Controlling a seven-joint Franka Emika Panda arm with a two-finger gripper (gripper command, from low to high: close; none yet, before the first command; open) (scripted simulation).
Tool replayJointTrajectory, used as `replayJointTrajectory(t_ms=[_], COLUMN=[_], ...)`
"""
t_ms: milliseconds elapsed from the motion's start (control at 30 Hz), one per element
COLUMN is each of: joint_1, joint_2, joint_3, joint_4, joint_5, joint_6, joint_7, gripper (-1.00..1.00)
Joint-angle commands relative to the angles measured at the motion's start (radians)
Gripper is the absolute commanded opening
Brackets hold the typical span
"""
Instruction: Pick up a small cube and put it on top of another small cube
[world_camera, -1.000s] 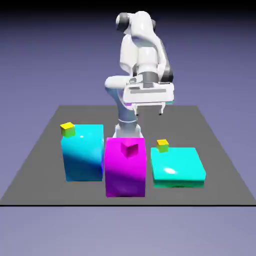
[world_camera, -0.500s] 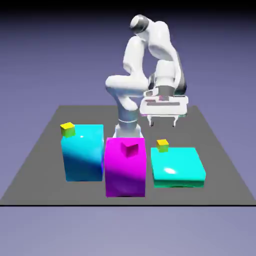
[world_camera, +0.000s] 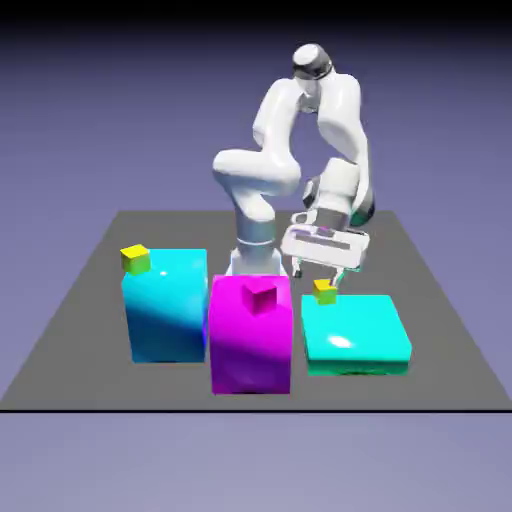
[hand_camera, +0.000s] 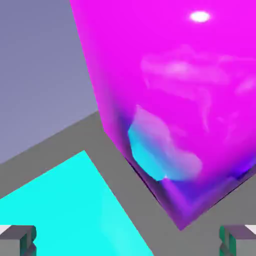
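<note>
The small cube is out of view in the hand view. Another small cube (world_camera: 261, 296), tiny and magenta-pink, sits on top of the big magenta block (world_camera: 250, 340). My gripper (world_camera: 321, 273) hangs open, low behind the flat cyan block (world_camera: 356, 335), just above and behind a tiny yellow cube (world_camera: 325, 291). In the hand view the gripper (hand_camera: 128, 242) holds nothing, and its grey fingertips (hand_camera: 17, 239) stand wide apart at the bottom corners. A glossy face of the big magenta block (hand_camera: 175, 75) fills the upper right there, and a cyan surface (hand_camera: 60, 205) lies at the lower left.
A tall cyan block (world_camera: 166, 305) stands at the exterior view's left, with a second tiny yellow cube (world_camera: 135, 259) on its top. The three big blocks stand in a row on the grey table (world_camera: 90, 300). Grey table (hand_camera: 115, 150) shows between the cyan surface and the magenta block.
The arm has swung toward the exterior view's right and lowered the hand from well above the table to just behind the flat cyan block. The jaws stayed open. No cube moved.
</note>
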Motion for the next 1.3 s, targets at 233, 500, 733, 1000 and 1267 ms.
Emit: replayJointTrajectory(t_ms=[233,500,733,1000,1267], joint_1=[-0.092,-0.174,-0.303,-0.434,-0.284], joint_2=[-0.054,-0.102,-0.227,-0.355,-0.209], joint_3=[0.290,0.547,0.688,0.832,0.667], joint_4=[-0.036,-0.067,0.026,0.122,0.012], joint_5=[0.174,0.328,0.589,0.854,0.550], joint_6=[-0.039,-0.074,-0.082,-0.091,-0.081], joint_7=[0.158,0.299,0.106,-0.090,0.135], gripper=[0.00,0.00,0.00,-1.00,-1.00])
